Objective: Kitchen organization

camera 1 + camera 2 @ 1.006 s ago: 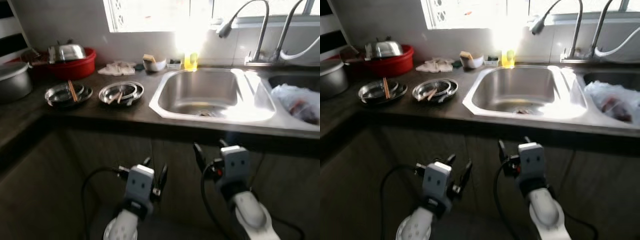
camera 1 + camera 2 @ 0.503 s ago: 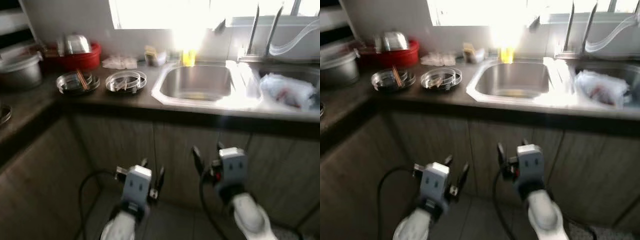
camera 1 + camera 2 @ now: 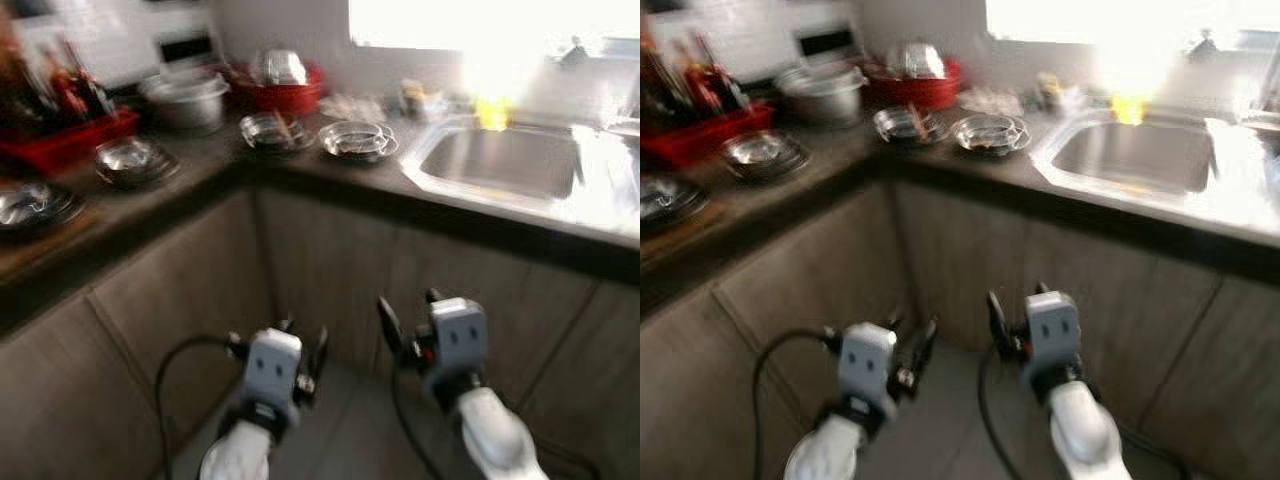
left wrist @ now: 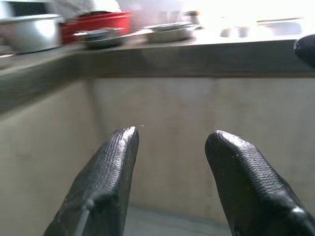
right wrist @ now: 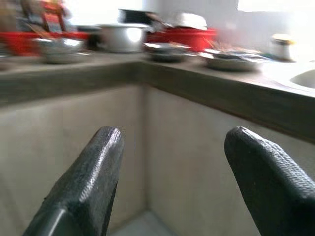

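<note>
Room: blurred kitchen corner, dark L-shaped countertop (image 3: 150, 205) over grey cabinet doors.
Sink (image 3: 505, 160): steel, set in the countertop under a bright window.
Dishes: two stacks of steel plates (image 3: 358, 139) just left of the sink; red basin (image 3: 285, 92) behind them; steel pot (image 3: 187, 100) further left.
Left gripper (image 4: 170, 140): low before the cabinets, fingers apart, empty.
Right gripper (image 5: 172, 142): beside it, fingers apart, empty.

My right gripper (image 5: 172, 142) hangs with its two black fingers (image 5: 91, 177) spread apart, empty, facing the cabinet front (image 5: 197, 162) below the counter (image 5: 206, 81). On the counter stand a red basin (image 5: 184, 37), a metal pot (image 5: 123, 37) and blurred steel dishes (image 5: 231, 56).
</note>
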